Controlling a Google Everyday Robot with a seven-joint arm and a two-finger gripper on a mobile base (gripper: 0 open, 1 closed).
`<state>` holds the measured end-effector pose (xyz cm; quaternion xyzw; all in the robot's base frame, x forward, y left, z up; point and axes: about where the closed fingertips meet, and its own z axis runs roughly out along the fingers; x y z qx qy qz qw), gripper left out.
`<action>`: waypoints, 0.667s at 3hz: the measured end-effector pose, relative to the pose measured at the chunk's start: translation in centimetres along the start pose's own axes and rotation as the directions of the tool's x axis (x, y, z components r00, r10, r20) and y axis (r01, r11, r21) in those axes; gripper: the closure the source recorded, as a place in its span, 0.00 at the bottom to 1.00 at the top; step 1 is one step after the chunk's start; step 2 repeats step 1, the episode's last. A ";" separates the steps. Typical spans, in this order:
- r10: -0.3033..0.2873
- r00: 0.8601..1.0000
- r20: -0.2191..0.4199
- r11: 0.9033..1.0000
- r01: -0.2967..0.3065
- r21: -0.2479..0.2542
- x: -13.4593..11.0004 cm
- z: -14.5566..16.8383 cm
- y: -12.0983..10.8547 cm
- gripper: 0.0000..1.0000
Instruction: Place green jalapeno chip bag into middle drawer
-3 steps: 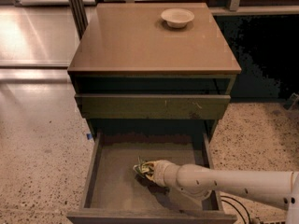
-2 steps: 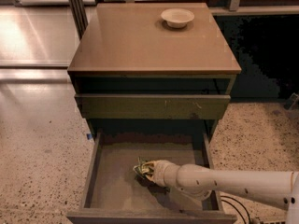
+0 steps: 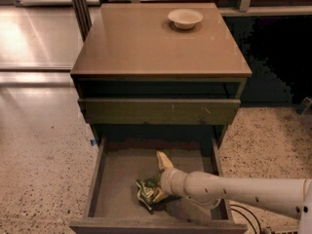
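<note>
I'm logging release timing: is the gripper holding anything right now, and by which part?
It is holding nothing. The gripper sits inside the middle drawer, against the green jalapeno chip bag, but its jaws are fully open.

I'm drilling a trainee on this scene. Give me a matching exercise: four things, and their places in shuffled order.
1 green jalapeno chip bag
2 white bowl
3 gripper
4 scuffed drawer panel

A on the cabinet top, at the rear
B directly above the middle drawer
C on the middle drawer's floor
D at the bag, inside the drawer

Pairs: 1-C, 2-A, 3-D, 4-B
</note>
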<state>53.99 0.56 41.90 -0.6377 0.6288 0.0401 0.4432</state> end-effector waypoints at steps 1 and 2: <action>0.000 1.000 0.000 1.000 0.000 0.000 0.0 0.0 0.0 0.00; 0.000 1.000 0.000 1.000 0.000 0.000 0.0 0.0 0.0 0.00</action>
